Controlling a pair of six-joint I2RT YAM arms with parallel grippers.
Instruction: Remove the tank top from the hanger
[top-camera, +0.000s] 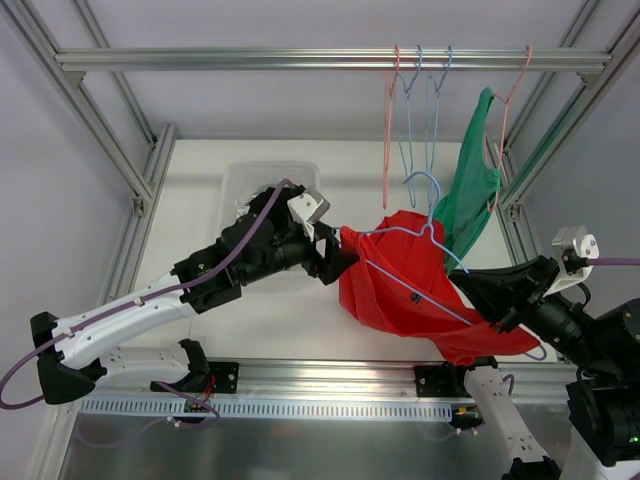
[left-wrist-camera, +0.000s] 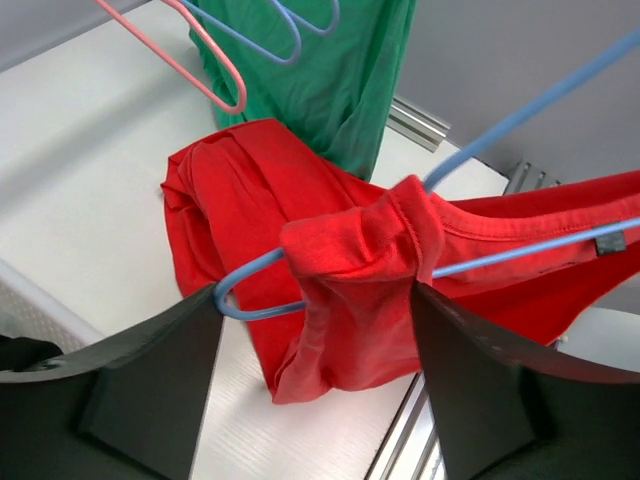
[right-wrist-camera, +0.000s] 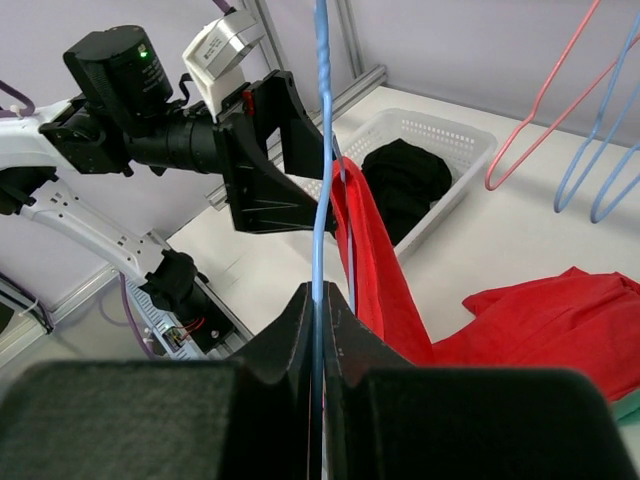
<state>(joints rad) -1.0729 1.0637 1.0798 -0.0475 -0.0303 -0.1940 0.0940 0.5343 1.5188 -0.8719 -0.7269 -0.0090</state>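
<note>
Looking from the top view, finding the red tank top (top-camera: 400, 285) threaded on a blue hanger (top-camera: 435, 205), off the rail (top-camera: 250, 60) and slung between both arms, high over the tabletop (top-camera: 200, 210). Cannot read either grip from up there.

Turning to the left wrist view settles one: left hand (left-wrist-camera: 315, 340) spread wide, with a bunched red strap and the hanger's rounded shoulder end lying between the fingers (left-wrist-camera: 150, 370). Wire end touching one finger, nothing pinched. Also shows the rest of the red cloth slumped on the tabletop beyond.

Turning to the right wrist view settles the other: right hand (right-wrist-camera: 318, 320) pressed tight onto the blue wire, which runs straight up out of the narrow slit. Also showing a black garment (right-wrist-camera: 400, 180) inside the white basket (right-wrist-camera: 450, 135) behind the left arm.

Crowding the back right: a green garment (top-camera: 470, 190) hung from the rail, plus empty pink and blue hangers (top-camera: 387, 130), just beside the held hanger's hook.

For the left arm: reaching in from the left, pointed at the strap. For the right: angled up and inward from the lower right, at the hanger's other end.
</note>
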